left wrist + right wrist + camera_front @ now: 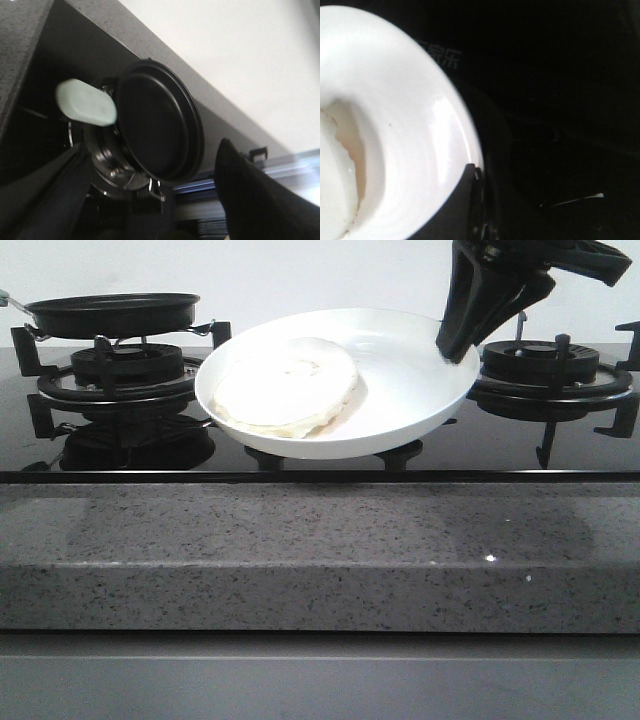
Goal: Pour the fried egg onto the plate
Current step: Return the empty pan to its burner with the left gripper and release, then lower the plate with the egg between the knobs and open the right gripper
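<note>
Three views, each catching something different. Front view takes in the whole setup: grey speckled counter [320, 550] in front, glossy black stovetop [500, 445] behind it, burner grates left [120, 375] and right [545, 365]. Held up over the middle of the stove, tilted toward the camera: the white plate [400, 380], with the fried egg [285, 387] lying flat on its left half, edge near the rim. Black frying pan [110, 312] sitting level on the left burner, nothing visible in it from this low angle. Left wrist view only gives the pan [155, 127] looking straight into its bare black inside, plus a pale green handle [85, 102] sticking out over the burner; left gripper's fingers [260, 200] dark and blurry at the frame's edge, set wide apart with nothing between them, not touching the pan. Missing from the front view entirely, that left arm. Right wrist view mostly blown-out white plate [415, 125] against darkness, a sliver of egg [345, 165] with a browned edge, rest cut off. Right gripper [462, 335] coming down from the upper right, pinched shut on the plate's right rim; one dark finger [457, 205] seen lapping over the rim.
</note>
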